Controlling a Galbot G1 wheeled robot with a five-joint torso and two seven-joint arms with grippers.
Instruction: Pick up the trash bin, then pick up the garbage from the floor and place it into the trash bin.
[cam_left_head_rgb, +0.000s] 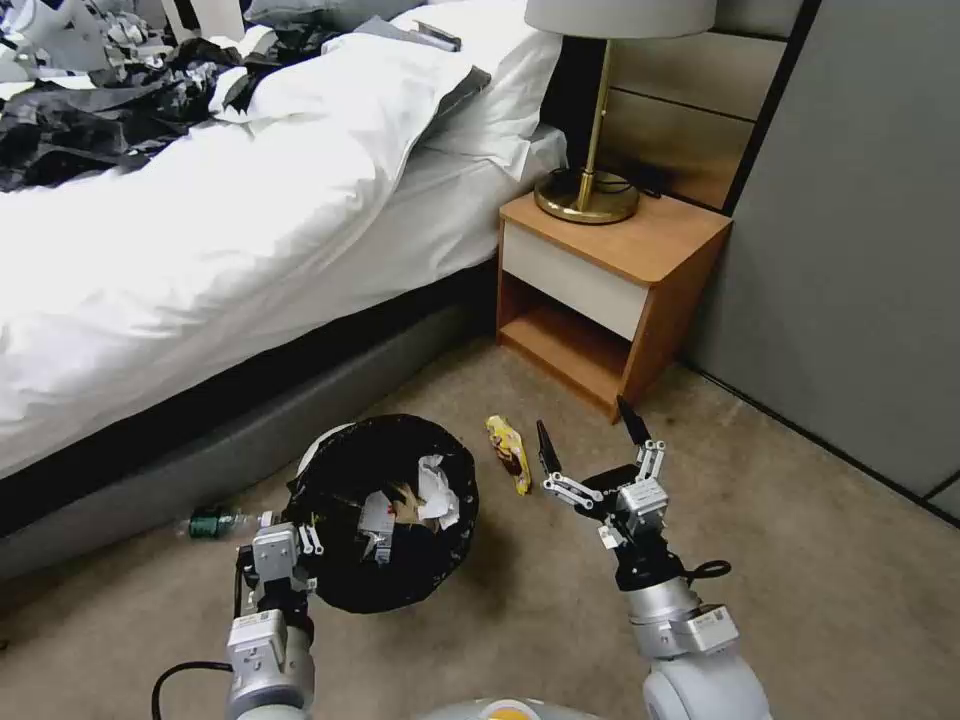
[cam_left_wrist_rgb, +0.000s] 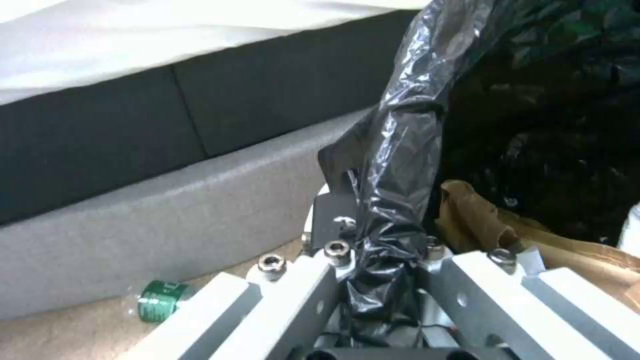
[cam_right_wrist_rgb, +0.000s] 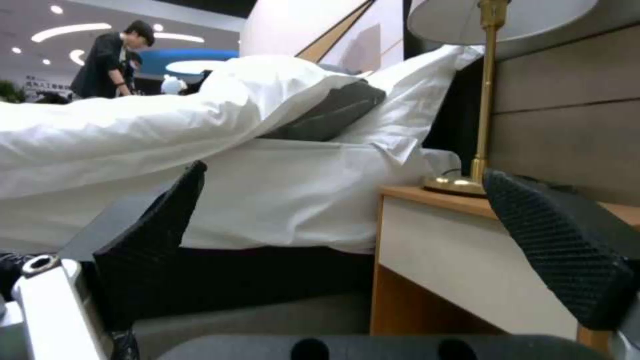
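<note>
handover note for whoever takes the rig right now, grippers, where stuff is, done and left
Left gripper: shut on the bin, clamped on its bag-lined left rim, beside the bed.
Right gripper: open, holding nothing, just right of the yellow wrapper.
In the bin: white paper scraps, a brown cardboard scrap and other litter.
Still on the floor: the wrapper, between the bin and the nightstand, and a green-labelled bottle by the bed base, left of the bin.
Done: bin gripped, some litter inside.
Left: wrapper and bottle into the bin.
</note>
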